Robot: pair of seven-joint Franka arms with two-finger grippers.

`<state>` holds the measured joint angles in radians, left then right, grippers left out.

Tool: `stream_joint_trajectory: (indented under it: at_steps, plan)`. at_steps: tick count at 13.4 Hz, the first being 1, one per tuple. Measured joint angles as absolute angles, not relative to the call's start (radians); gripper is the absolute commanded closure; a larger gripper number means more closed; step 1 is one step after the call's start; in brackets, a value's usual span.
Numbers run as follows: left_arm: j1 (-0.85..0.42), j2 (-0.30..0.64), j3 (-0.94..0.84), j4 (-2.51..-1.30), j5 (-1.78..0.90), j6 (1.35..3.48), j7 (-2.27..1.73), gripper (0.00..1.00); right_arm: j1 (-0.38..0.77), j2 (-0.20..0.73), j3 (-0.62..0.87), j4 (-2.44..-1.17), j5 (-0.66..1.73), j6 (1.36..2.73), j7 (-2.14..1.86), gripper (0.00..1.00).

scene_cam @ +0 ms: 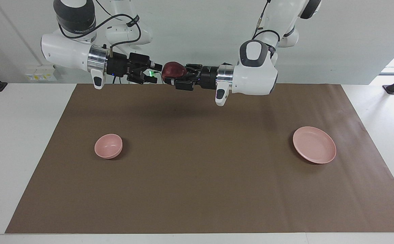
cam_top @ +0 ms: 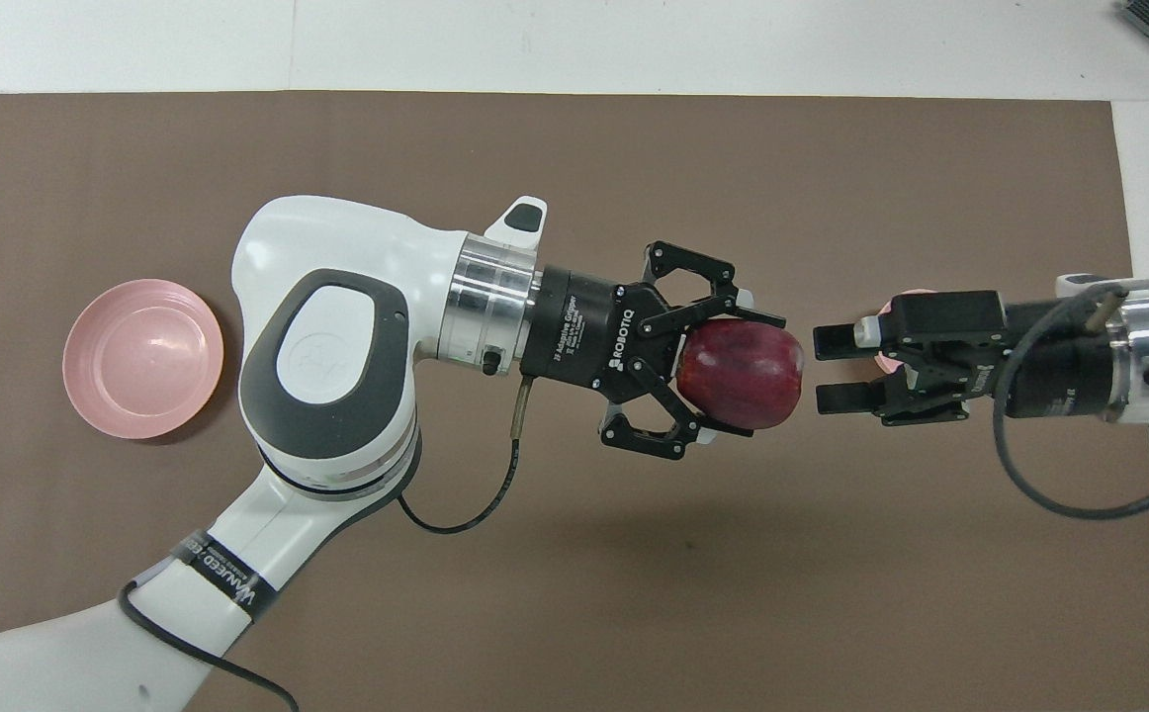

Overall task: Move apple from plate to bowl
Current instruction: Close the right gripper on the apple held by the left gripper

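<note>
Here, high above the brown-covered table [scene_cam: 197,189], the left hand [cam_top: 723,371] pinches the dark red apple [cam_top: 741,374], held out sideways toward the right hand [cam_top: 837,371], whose fingers are spread just beside it. A mid-air handover looks imminent — releasing before the right hand closes would drop the apple, well short of the bowl [scene_cam: 108,146] and away from the empty plate [scene_cam: 314,149].

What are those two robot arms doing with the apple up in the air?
The left gripper holds the dark red apple high over the brown mat. The right gripper faces it, open, its fingertips close to the apple but not gripping it. It looks like a handover. The pink plate is empty, and so is the pink bowl, where the apple should end up.
</note>
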<state>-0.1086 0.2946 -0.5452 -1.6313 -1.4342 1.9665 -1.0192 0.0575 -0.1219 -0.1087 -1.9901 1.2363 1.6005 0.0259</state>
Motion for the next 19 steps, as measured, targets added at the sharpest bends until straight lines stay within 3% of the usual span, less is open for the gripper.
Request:
stream_joint_trajectory:
  at_steps: [11, 12, 13, 18, 19]
  plan:
    - [-0.189, 0.295, -0.55, -1.632, -1.513, 2.062, -1.019, 1.0, 0.075, -0.123, -0.104, -1.994, 1.273, 1.58, -0.029, 0.01]
    - [-0.19, 0.295, -0.55, -1.632, -1.514, 2.062, -1.019, 1.0, 0.076, -0.123, -0.104, -1.995, 1.273, 1.58, -0.029, 0.59]
    - [-0.19, 0.295, -0.55, -1.632, -1.514, 2.062, -1.019, 1.0, 0.076, -0.123, -0.104, -1.996, 1.273, 1.58, -0.029, 0.99]
    - [-0.19, 0.294, -0.549, -1.631, -1.518, 2.062, -1.019, 1.0, 0.075, -0.123, -0.105, -2.001, 1.272, 1.58, -0.029, 1.0]
    - [-0.19, 0.294, -0.549, -1.631, -1.518, 2.062, -1.019, 0.1, 0.075, -0.123, -0.105, -2.001, 1.272, 1.58, -0.029, 1.0]
